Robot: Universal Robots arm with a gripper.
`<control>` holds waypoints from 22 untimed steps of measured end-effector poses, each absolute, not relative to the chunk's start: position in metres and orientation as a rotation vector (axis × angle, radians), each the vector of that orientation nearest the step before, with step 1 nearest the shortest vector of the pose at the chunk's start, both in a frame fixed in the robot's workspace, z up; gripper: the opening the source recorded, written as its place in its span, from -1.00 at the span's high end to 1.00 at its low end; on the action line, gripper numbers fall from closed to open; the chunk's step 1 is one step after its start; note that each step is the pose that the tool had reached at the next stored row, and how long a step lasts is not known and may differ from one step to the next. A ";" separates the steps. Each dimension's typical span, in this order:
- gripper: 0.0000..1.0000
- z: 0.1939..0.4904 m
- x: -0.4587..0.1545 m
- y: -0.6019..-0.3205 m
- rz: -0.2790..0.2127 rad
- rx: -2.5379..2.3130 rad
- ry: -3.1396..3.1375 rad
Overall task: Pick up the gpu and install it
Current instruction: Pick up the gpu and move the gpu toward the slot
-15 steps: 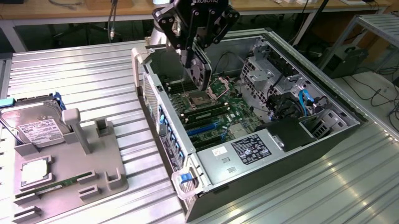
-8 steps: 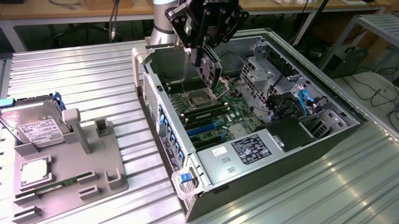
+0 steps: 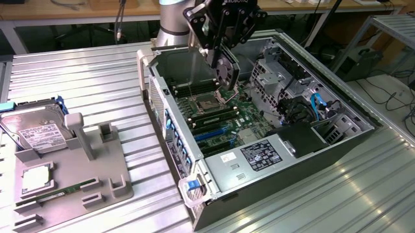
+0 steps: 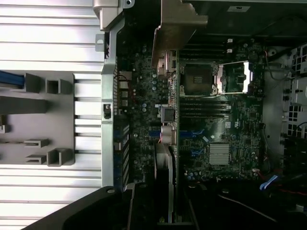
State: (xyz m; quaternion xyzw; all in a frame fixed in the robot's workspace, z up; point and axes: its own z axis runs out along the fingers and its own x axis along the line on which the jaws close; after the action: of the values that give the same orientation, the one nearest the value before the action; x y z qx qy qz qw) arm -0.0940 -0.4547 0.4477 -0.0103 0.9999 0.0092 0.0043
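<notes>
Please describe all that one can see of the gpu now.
The gpu is a thin card with a round fan on its dark face and a silver bracket at one end. It hangs on edge above the motherboard inside the open computer case, seemingly not yet seated. The gripper clamps its upper part between its fingers.

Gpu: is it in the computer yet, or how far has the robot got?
Done: the gpu is picked up, gripped by the claw. In hand: it hangs on edge over the open case, above the motherboard. Left: it looks not yet seated in a slot.
</notes>
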 end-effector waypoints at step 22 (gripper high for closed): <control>0.45 0.447 -0.045 -0.455 0.029 -0.034 3.133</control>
State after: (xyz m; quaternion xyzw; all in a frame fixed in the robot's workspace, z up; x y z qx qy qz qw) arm -0.0453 -0.4546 0.4472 -0.0108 0.9999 0.0093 0.0043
